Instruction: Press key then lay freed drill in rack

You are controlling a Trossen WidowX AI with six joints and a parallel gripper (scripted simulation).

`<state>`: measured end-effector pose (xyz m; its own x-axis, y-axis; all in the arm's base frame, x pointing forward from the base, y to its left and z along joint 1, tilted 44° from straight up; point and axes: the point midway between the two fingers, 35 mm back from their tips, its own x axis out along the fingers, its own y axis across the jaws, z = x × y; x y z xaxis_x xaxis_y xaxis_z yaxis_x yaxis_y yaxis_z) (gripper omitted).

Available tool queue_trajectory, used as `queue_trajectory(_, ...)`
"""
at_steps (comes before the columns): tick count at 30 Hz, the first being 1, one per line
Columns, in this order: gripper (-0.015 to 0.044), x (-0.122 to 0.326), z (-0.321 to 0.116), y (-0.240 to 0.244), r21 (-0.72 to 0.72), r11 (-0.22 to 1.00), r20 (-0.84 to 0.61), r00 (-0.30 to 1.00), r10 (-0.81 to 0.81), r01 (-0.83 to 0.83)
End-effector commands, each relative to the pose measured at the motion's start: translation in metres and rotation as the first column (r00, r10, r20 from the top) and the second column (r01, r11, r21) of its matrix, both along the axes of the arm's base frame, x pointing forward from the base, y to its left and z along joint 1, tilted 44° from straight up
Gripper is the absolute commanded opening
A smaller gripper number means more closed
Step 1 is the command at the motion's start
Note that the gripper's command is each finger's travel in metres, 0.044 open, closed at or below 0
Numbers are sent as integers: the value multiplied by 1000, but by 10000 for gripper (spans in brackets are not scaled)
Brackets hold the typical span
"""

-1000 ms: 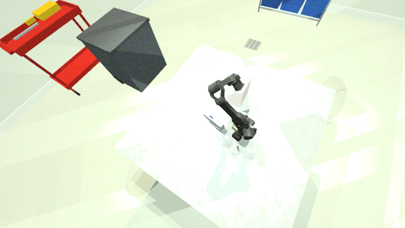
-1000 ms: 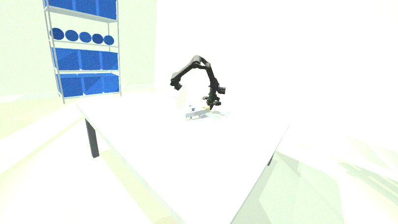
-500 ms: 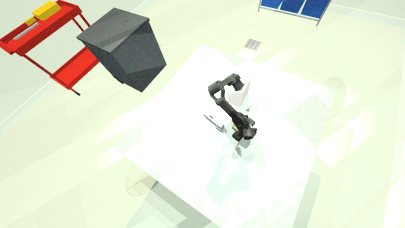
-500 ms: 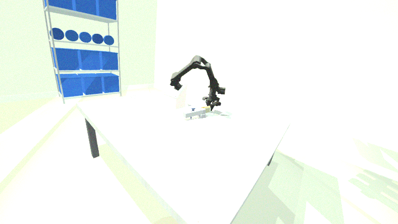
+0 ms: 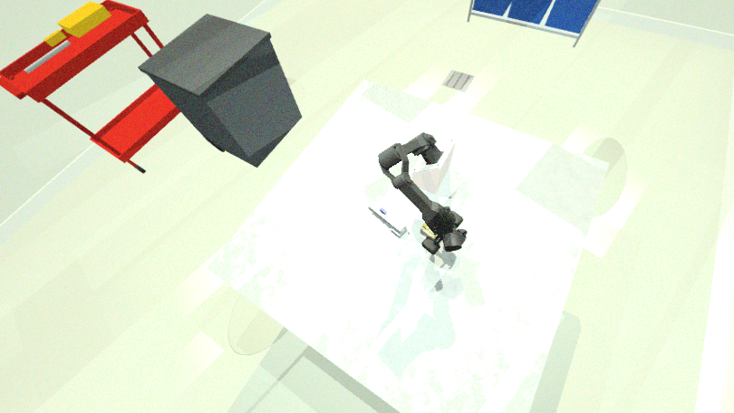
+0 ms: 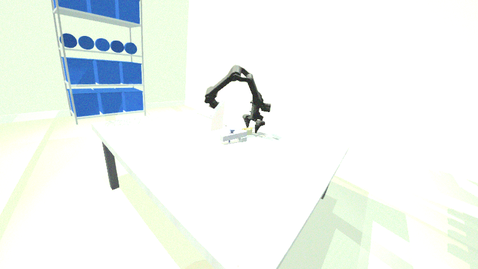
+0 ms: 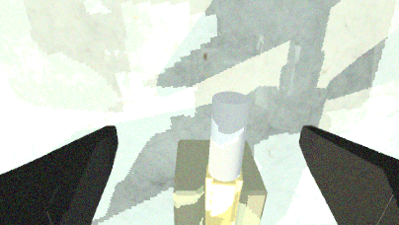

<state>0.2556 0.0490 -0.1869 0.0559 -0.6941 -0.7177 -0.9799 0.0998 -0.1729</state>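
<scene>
In the wrist view the drill (image 7: 228,135), a pale grey cylinder on a yellow body, lies on an olive block (image 7: 190,173) on the white table. My gripper (image 7: 210,134) (image 5: 444,242) (image 6: 253,125) is open wide, with one dark finger on each side of the drill and not touching it. In the top and exterior views the drill's yellow part (image 5: 426,229) (image 6: 247,128) shows just under the fingers. The grey fixture bar (image 5: 386,219) (image 6: 233,137) with the small blue key (image 5: 382,210) (image 6: 232,131) lies on the table (image 5: 318,266) (image 6: 213,187) to one side of the gripper.
A pale wedge-shaped block (image 5: 433,174) (image 6: 217,117) stands by the arm's base. Off the table are a dark grey bin (image 5: 226,87), a red cart (image 5: 77,56) and a shelf with blue boxes (image 6: 103,71) (image 5: 534,13).
</scene>
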Motion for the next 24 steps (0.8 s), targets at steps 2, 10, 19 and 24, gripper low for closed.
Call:
queue_trajectory(2,440,0,15,16,8,1000,14,1000,-3,2)
queue_trajectory(10,440,0,38,39,10,1000,14,1000,-3,2)
queue_trajectory(19,440,10,45,55,71,997,54,998,-36,32)
queue_trajectory(24,440,50,61,91,305,944,184,966,-184,122)
